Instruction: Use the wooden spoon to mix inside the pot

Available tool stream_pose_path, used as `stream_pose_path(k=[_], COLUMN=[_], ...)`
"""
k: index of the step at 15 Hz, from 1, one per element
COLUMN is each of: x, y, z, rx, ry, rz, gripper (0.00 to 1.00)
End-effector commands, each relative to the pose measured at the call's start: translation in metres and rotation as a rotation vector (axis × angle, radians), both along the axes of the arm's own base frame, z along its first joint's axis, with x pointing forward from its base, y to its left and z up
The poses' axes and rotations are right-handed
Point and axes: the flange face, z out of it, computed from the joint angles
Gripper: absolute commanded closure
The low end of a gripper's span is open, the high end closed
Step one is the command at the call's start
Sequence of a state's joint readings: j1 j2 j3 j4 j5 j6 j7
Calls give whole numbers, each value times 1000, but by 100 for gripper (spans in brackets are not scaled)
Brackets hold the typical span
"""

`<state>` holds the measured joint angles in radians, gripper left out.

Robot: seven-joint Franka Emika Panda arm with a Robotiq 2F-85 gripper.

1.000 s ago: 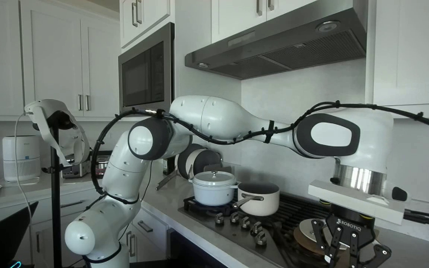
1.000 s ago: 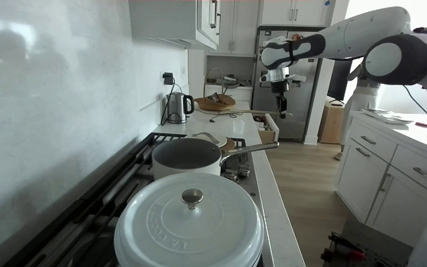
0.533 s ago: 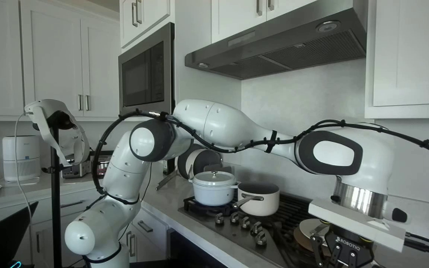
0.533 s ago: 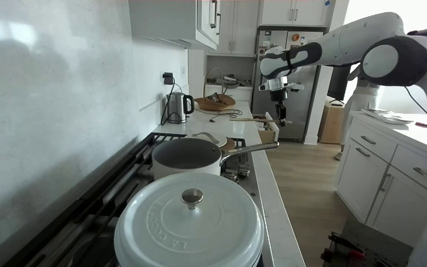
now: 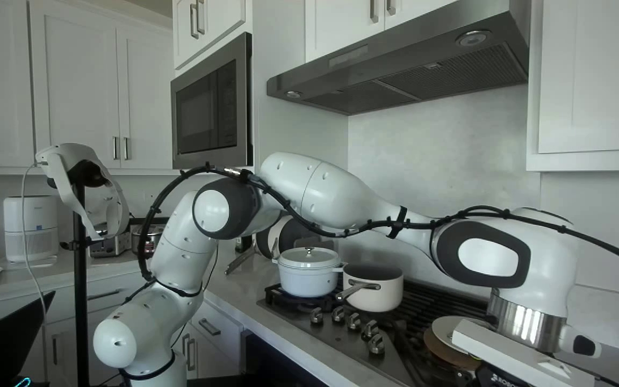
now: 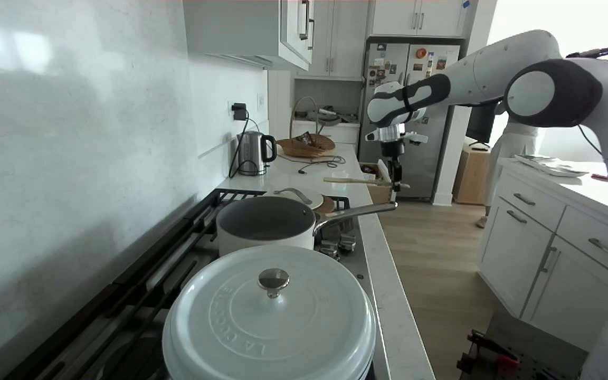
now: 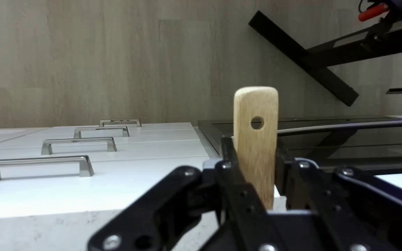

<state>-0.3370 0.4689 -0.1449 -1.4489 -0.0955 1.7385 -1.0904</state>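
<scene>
white cabinets (image 5: 76,97), pale countertop (image 6: 391,295), pot (image 5: 379,298) on stove (image 5: 336,336), claw (image 7: 255,153) grasping wooden spoon (image 7: 257,146)

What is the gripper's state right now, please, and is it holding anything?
Gripper: jaws closed, holding the wooden spoon near the end of its handle that has a hole.

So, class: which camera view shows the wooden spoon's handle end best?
The wrist view: the handle end is close, its hole clear. In an exterior view the spoon is small, that end a stub past the tool, hole not visible. No further view shows it.
</scene>
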Motion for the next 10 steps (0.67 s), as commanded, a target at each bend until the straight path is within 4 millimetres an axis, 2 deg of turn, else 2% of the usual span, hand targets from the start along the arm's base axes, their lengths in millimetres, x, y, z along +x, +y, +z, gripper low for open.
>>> stream_pose_path(k=[1,10], x=[5,26], y=[3,8], z=[-16,-57], rx=[11,-21], ry=[-37,-90], rz=[-23,26], gripper=[93,93])
